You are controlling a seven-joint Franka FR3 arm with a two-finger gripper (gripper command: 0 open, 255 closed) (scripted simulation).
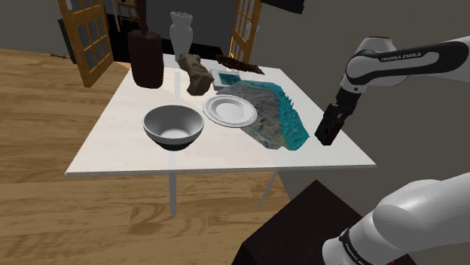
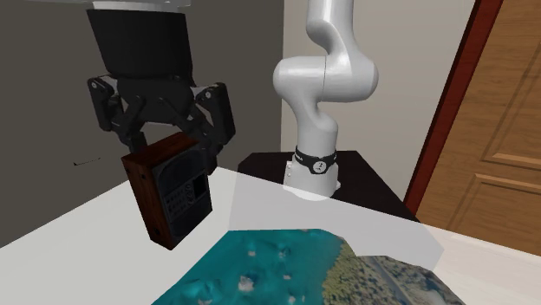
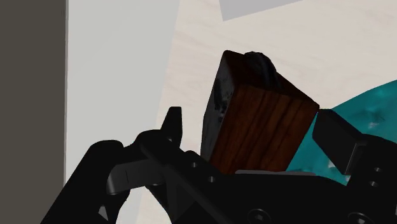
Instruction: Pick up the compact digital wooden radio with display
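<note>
The radio (image 2: pixel 169 195) is between my open fingers, upright, on the surface (image 2: pixel 78 234). Rigid wood box, prob light but slick, so squeeze flat sides near the middle.

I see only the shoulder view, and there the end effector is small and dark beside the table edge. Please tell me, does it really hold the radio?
Observer: Not yet. In the wrist view the radio, with plain wood grain, sits between the two open fingers.
Operator: Does it stand straight?
Observer: Yes. In the second exterior view it stands upright under the end effector, on the table.
Operator: Where does its front point?
Observer: The dark front face, with its buttons, is turned toward that camera.
</note>
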